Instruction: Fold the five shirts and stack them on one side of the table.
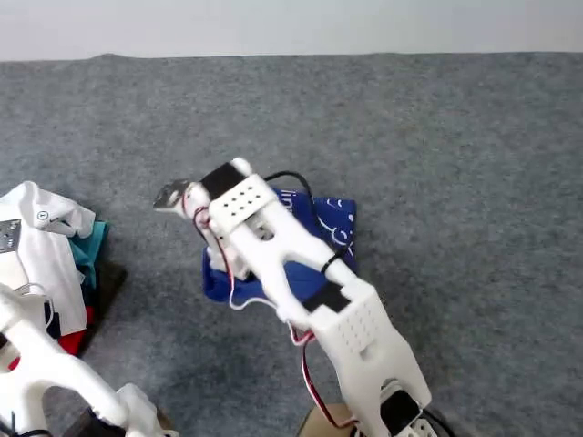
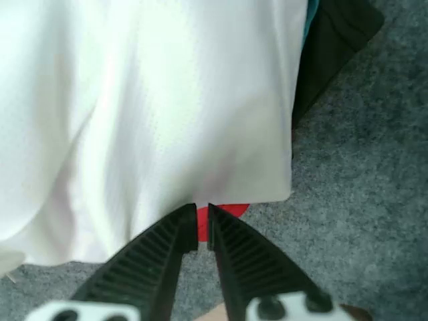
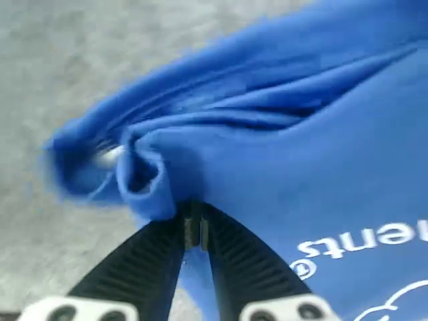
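A blue shirt (image 1: 323,228) with white print lies bunched near the table's middle. The right arm (image 1: 301,282) stretches over it. My right gripper (image 3: 194,224) is shut on a fold of the blue shirt (image 3: 281,154) at its edge. At the left edge sits a stack of folded shirts with a white shirt (image 1: 41,246) on top, and teal (image 1: 91,250), red (image 1: 73,339) and dark (image 1: 111,278) layers peeking out below. My left gripper (image 2: 202,217) is shut, its tips at the hem of the white shirt (image 2: 154,100), with a red shirt (image 2: 227,211) showing underneath.
Grey carpet-like table cover (image 1: 455,164) spreads wide to the right and back of the blue shirt. The left arm (image 1: 36,364) rises from the near left corner beside the stack. A pale wall runs along the far edge.
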